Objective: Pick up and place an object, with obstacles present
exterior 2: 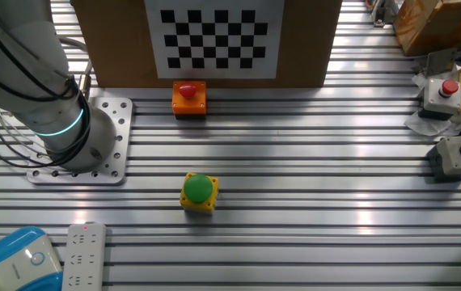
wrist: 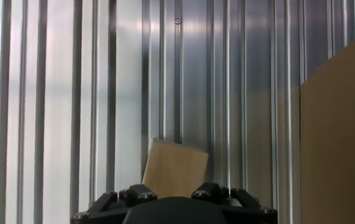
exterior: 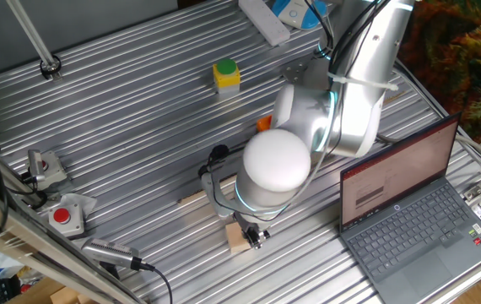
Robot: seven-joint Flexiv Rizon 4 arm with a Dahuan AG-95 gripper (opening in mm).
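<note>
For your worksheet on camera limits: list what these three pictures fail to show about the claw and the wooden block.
- Claw: in one fixed view the arm's round joint partly covers it; open or shut unclear.
- Claw fingers: the hand view's bottom edge cuts them off.
- Wooden block: the hand view hides its near end behind the claw body; held or free unclear.
- The other fixed view shows neither.

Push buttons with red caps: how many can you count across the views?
3: one on the orange box by the checkerboard, two on grey boxes at the table edge. Others may be hidden.
</note>
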